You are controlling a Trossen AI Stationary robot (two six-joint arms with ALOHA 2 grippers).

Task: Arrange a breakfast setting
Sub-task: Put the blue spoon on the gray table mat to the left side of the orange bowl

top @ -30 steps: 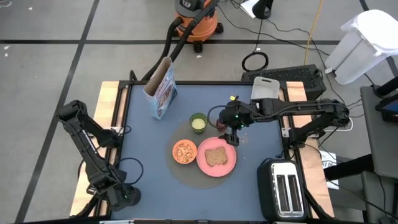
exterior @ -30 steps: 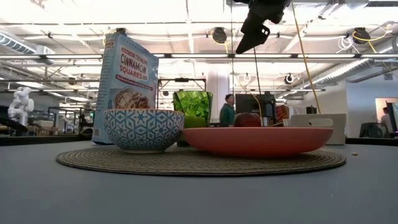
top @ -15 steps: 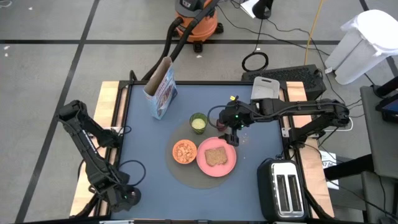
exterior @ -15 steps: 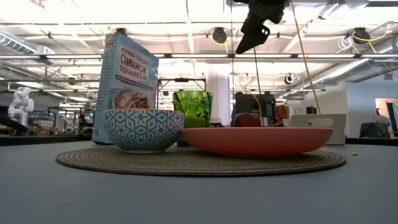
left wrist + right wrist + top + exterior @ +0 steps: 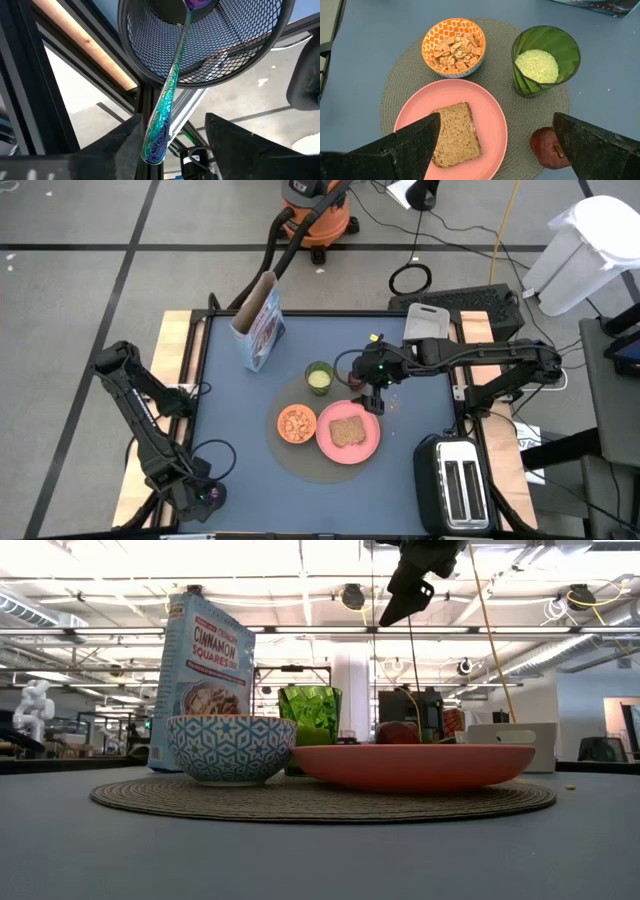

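The long metal spoon with a purple-to-teal iridescent finish [image 5: 170,85] is the piece not yet laid out. It stands bowl-down in a black wire-mesh basket [image 5: 235,35], its embossed handle reaching out over the rim. Going by where the left arm is in the high view, the basket is on the near left corner of the dark blue surface [image 5: 240,420].

The spoon looks stiff, light and thin, and its polished finish will probably be slippery. The best hold is likely flat across the wider, patterned end of the handle. Lifting it along its own length should keep the bowl from catching the mesh.

The left tool [image 5: 172,120] has its fingers [image 5: 235,142] parted on either side of that handle end. The handle lies close to one finger and clear of the other, so it is not clamped.

Out on the surface, a round woven placemat [image 5: 530,112] carries four things:
- a round pink plate [image 5: 485,100] with a brown toast slice [image 5: 455,132] on it
- a small orange patterned bowl [image 5: 453,46] of cereal, on the plate's left
- a green translucent cup [image 5: 545,60], beyond the plate
- a dark-red fruit [image 5: 549,147] at the mat's right edge

A blue cereal box [image 5: 260,325] stands far left, well apart from the mat. The right tool [image 5: 496,120] hangs above the plate and fruit, spread wide and empty.
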